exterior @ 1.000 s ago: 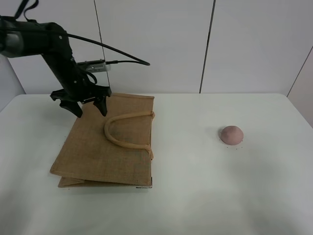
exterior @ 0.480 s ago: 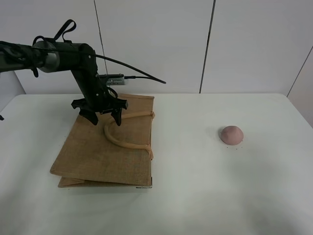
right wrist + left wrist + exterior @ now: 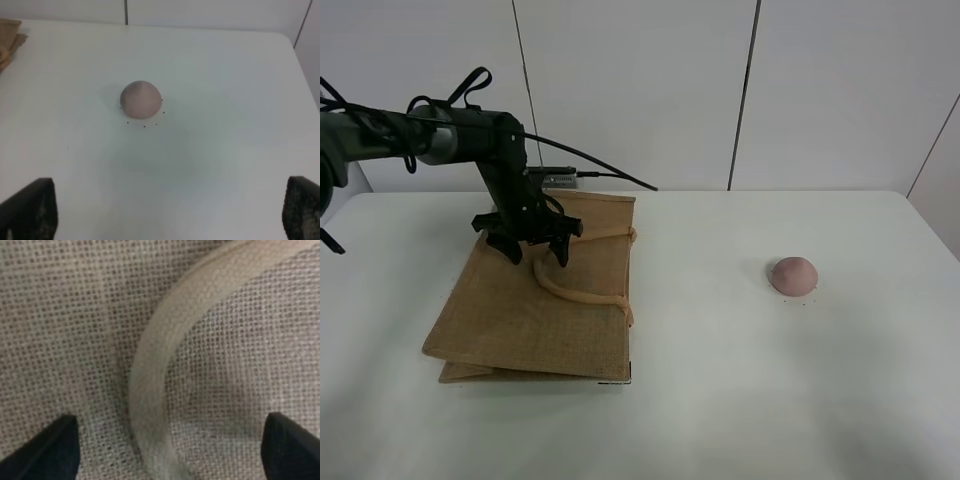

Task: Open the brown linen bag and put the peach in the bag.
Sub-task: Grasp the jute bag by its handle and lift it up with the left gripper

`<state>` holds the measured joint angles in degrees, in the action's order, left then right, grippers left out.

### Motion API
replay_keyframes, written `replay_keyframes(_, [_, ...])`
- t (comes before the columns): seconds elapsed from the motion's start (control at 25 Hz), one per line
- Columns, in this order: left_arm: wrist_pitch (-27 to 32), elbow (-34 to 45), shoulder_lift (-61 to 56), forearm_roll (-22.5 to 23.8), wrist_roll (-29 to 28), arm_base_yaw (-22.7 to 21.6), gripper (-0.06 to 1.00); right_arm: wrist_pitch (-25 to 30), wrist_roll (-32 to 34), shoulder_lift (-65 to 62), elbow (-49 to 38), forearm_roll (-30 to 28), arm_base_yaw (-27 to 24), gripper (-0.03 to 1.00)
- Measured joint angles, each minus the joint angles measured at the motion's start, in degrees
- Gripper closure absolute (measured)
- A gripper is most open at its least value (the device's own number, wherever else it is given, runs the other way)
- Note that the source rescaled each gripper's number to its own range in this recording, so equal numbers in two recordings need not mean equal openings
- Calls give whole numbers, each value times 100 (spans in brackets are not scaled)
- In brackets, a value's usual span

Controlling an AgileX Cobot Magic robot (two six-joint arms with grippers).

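At nine o'clock on the table (image 3: 740, 400): the bag (image 3: 520, 320), flat on its side, mouth shut and turned toward three o'clock, so no opening yet to drop fruit into. On top of the cloth, the upper handle (image 3: 582, 297), a pale loop bowed out toward nine o'clock from the mouth edge. Probably the easiest part to pinch and raise, and likely the reason for the pose above it.

Down at the ten o'clock bend of that loop: the left gripper (image 3: 537, 256), spread wide and empty. From the wrist, one fingertip on either side of the handle, close over the weave; cannot tell whether touching. Reads as lining up for a pinch on the handle, to lift the top wall and gape the mouth.

At three o'clock, well apart from the bag: the peach (image 3: 793, 275), alone on the bare top, untouched. Placed on that side, presumably, for the other arm.

Out of the high view, the right gripper (image 3: 165, 212): wide open too, holding nothing, facing the peach from well back. Looks like waiting for an opened bag before any pick.
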<state>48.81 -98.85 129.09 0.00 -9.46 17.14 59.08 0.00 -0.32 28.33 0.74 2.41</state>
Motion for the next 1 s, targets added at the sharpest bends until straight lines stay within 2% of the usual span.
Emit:
replay_keyframes(0.28, [-170, -5, 364, 31, -4, 0, -5, 0, 0, 0, 0, 0, 0, -3])
replay_keyframes(0.36, [-175, -5, 375, 37, -4, 0, 2, 0, 0, 0, 0, 0, 0, -3])
replay_keyframes(0.4, [-180, -5, 375, 43, -4, 0, 10, 0, 0, 0, 0, 0, 0, -3])
replay_keyframes(0.52, [-208, -5, 375, 56, -18, 0, 42, 0, 0, 0, 0, 0, 0, -3])
replay_keyframes(0.68, [-225, -5, 375, 41, -17, 0, 92, 0, 0, 0, 0, 0, 0, -3])
replay_keyframes(0.88, [-181, -33, 350, 49, -17, 0, 94, 0, 0, 0, 0, 0, 0, -3])
replay_keyframes(1.0, [144, -215, 292, 66, -17, 0, 94, 0, 0, 0, 0, 0, 0, -3])
